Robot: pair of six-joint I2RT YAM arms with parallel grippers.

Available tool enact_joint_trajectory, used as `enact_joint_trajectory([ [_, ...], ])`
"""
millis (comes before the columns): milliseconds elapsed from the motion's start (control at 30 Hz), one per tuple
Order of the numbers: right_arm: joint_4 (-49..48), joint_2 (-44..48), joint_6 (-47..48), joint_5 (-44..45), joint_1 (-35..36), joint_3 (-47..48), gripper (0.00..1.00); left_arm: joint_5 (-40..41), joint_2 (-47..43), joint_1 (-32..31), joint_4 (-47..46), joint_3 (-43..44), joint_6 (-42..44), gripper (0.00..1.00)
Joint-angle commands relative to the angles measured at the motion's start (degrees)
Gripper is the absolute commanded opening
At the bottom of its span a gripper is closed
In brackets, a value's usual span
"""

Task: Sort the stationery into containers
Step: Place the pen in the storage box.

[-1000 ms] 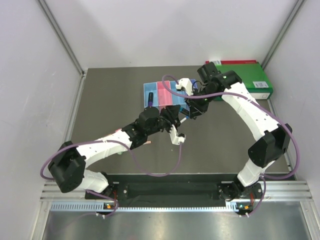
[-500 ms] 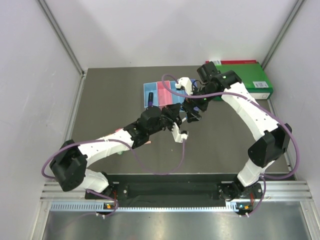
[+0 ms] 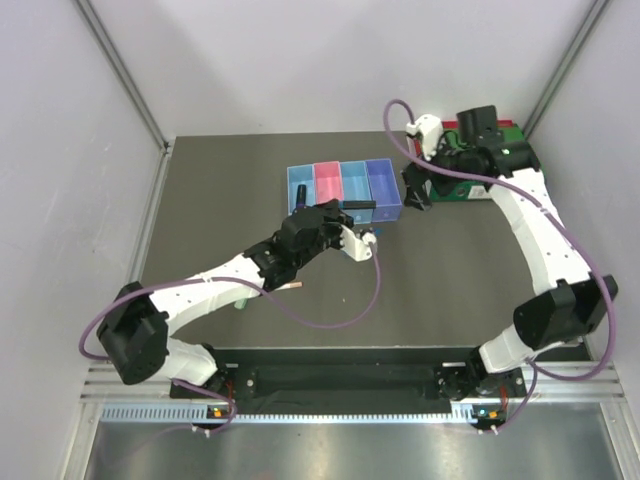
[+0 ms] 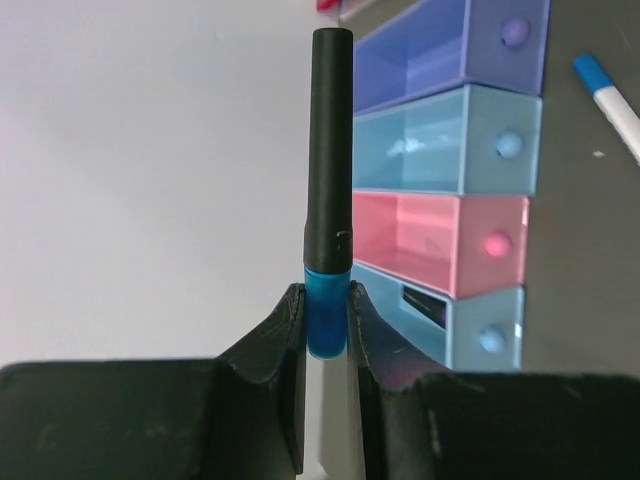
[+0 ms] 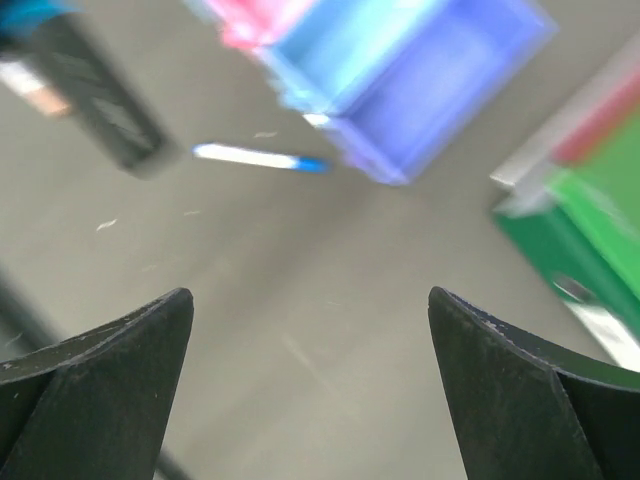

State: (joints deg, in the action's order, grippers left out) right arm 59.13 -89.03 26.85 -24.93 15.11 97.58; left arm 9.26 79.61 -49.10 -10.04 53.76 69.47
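Table (image 3: pixel 220 200) bears boxes (image 3: pixel 345 185); leftmost holds dark marker (image 3: pixel 298 196). Left end effector (image 4: pixel 326 300) clamps black-blue pen (image 4: pixel 330 150); right end effector (image 5: pixel 310 300) released.

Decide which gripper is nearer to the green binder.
Right. The right gripper hangs open beside the green binder; the left gripper, shut on a black-and-blue marker, is farther off, by the container row.

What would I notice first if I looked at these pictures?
Probably the row of four bright boxes, blue, pink, blue and purple, on the table. Next, the left gripper pinching a black pen by its blue end, close to the boxes. The right gripper hangs open near the purple box.
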Motion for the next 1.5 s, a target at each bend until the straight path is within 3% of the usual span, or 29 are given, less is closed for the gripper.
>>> enact_joint_trajectory([
  [0,-10.9,6.6,-4.9,8.3,-1.2,-4.7,1.0,5.3,-2.9,1.1,6.1,0.8,-11.2,0.0],
  [100,-14.4,7.6,-6.1,13.3,-1.4,-7.6,1.0,7.6,-0.5,2.8,13.2,4.5,-20.8,0.0],
  [233,-16.2,8.2,-7.3,15.8,-1.9,-10.0,1.0,7.0,6.0,10.6,23.9,16.4,-36.3,0.0],
  [367,-16.5,8.7,-7.9,16.1,-1.9,-11.4,1.0,0.5,16.4,18.8,35.0,29.5,-53.2,0.0],
  [500,-16.8,8.6,-8.0,16.8,-1.9,-12.4,0.99,-11.7,24.9,24.9,42.4,41.7,-63.1,0.0],
  [633,-16.9,8.5,-8.0,17.6,-2.0,-12.4,1.0,-19.9,31.3,29.1,47.0,46.4,-71.6,0.0],
  [1033,-16.9,9.1,-8.7,18.0,-2.0,-13.4,1.0,-23.7,38.6,29.5,44.7,48.0,-77.5,0.0],
  [1467,-16.7,9.1,-9.1,17.1,-2.0,-13.6,1.0,-21.7,36.3,30.9,44.5,45.0,-77.6,0.0],
])
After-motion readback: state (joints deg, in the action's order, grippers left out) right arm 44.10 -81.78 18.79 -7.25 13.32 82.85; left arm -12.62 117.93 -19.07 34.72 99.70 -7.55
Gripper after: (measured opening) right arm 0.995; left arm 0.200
